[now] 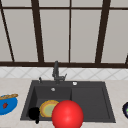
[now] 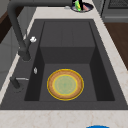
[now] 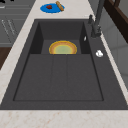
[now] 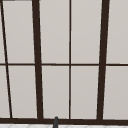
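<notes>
Your left hand (image 1: 33, 113) hung at the front-left corner of the sink (image 1: 90, 100), just beside the yellow-rimmed plate (image 1: 47, 109), which lay flat in the left basin. I judged this an approach, with nothing gripped yet. Reaching the plate called for dropping into the basin. I couldn't tell whether the hand was open or curled, and a red ball (image 1: 67, 115) covered the plate's right part.

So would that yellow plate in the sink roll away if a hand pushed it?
Probably not. The plate lies flat on the floor of the sink's deep basin, so a push would likely slide it rather than roll it. The basin walls stand close around it and should stop it soon. It looks stiff, and its low rim may be awkward to grip.
</notes>
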`<state>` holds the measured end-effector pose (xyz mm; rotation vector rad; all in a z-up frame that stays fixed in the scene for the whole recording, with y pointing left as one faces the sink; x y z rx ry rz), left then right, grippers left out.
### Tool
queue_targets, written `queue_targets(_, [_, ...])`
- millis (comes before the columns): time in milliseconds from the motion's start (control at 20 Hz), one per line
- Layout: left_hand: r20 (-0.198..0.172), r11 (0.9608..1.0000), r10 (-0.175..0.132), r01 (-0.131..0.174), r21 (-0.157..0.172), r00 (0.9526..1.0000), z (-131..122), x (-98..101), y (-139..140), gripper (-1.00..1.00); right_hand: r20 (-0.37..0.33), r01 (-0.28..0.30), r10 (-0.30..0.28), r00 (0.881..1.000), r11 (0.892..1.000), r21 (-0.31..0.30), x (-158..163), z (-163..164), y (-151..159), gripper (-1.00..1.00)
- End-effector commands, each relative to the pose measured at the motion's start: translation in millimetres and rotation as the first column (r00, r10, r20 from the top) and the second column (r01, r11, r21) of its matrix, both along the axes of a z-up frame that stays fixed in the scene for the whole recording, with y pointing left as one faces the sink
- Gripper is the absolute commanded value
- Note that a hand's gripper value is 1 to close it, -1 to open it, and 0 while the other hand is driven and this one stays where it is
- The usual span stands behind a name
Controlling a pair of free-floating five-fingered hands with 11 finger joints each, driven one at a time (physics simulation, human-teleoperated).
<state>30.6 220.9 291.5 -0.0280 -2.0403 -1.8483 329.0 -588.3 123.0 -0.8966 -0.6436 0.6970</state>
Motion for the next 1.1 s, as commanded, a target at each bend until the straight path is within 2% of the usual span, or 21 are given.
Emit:
queue_targets(0, [0.000, 1.0000, 0.000, 0.000, 0.000, 1.0000, 0, 0.0, 0, 0.00, -0.006, -0.055, 0.055, 0.998, 0.998, 0.011, -8, 0, -14, -1.00])
queue_targets(100, [0.000, 1.0000, 0.000, 0.000, 0.000, 1.0000, 0, 0.0, 0, 0.00, -0.045, -0.046, 0.048, 0.998, 0.998, 0.050, -1, 16, -7, -1.00])
queue_targets(150, [0.000, 1.0000, 0.000, 0.000, 0.000, 1.0000, 0, 0.0, 0, 0.00, -0.056, -0.061, 0.065, 0.996, 0.996, 0.059, -2, 21, -10, -1.00])
queue_targets(350, [0.000, 1.0000, 0.000, 0.000, 0.000, 1.0000, 0, 0.0, 0, 0.00, -0.117, -0.113, 0.119, 0.986, 0.992, 0.057, -9, 27, -8, -1.00])
queue_targets(750, [0.000, 1.0000, 0.000, 0.000, 0.000, 1.0000, 0, 0.0, 0, 0.00, -0.144, -0.143, 0.146, 0.979, 0.989, 0.032, -27, 33, -9, -1.00])
queue_targets(900, [0.000, 1.0000, 0.000, 0.000, 0.000, 1.0000, 0, 0.0, 0, 0.00, -0.160, -0.148, 0.155, 0.975, 0.987, 0.057, -36, 32, -12, -1.00])
queue_targets(1000, [0.000, 1.0000, 0.000, 0.000, 0.000, 1.0000, 0, 0.0, 0, 0.00, -0.156, -0.122, 0.133, 0.979, 0.990, 0.073, -47, 24, -15, -1.00])
queue_targets(1050, [0.000, 1.0000, 0.000, 0.000, 0.000, 1.0000, 0, 0.0, 0, 0.00, -0.139, -0.099, 0.103, 0.985, 0.994, 0.037, -46, 22, -11, -1.00])
